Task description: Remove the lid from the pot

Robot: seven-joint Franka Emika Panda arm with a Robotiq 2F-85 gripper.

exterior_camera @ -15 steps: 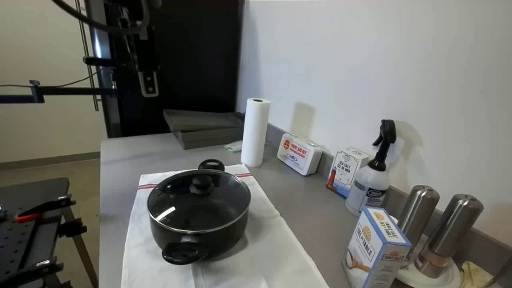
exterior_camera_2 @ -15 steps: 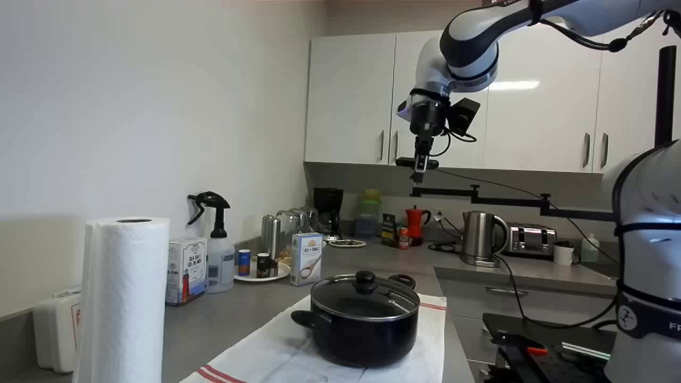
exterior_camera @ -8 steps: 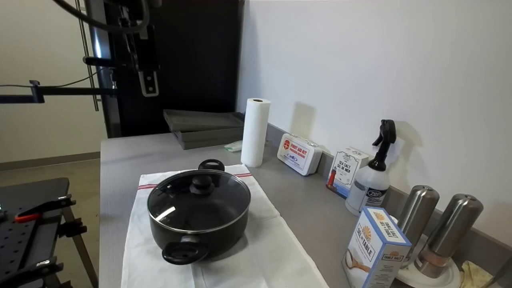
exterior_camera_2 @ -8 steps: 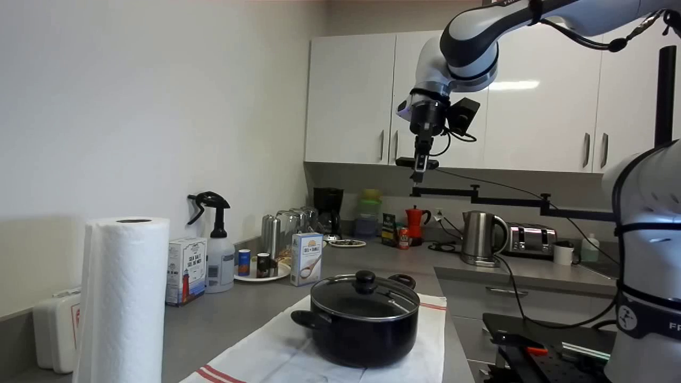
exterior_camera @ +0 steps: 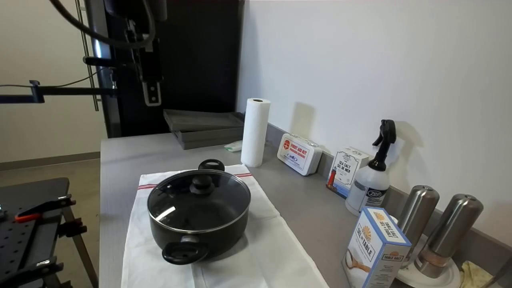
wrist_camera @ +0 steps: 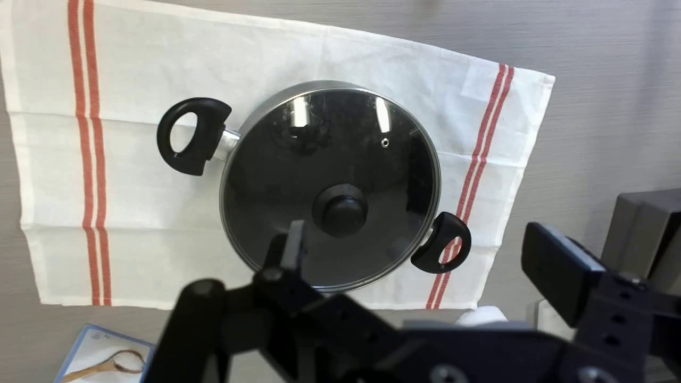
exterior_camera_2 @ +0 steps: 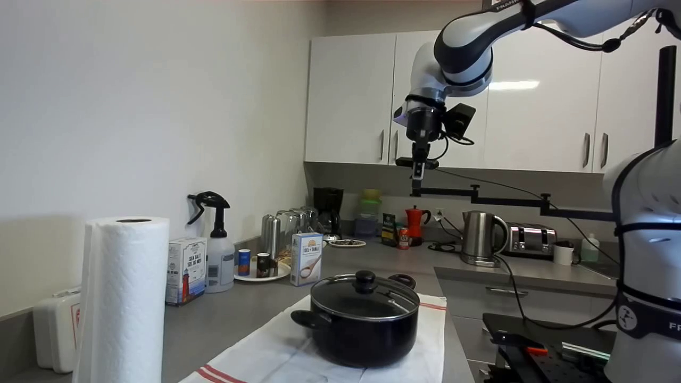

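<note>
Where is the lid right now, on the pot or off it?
On. In both exterior views the lid lies level across the pot, covering its opening, with its rim resting along the pot's edge.

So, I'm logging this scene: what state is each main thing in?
Black two-fingered gripper: open, empty
Wide round black pot: upright, covered
Round dark glass lid: on the pot
White red-striped cloth: spread out, creased
White paper towel roll: standing upright
White cupboard doors: shut

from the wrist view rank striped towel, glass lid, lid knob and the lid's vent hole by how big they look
1. striped towel
2. glass lid
3. lid knob
4. vent hole
Each looks clearly bigger than the next.
</note>
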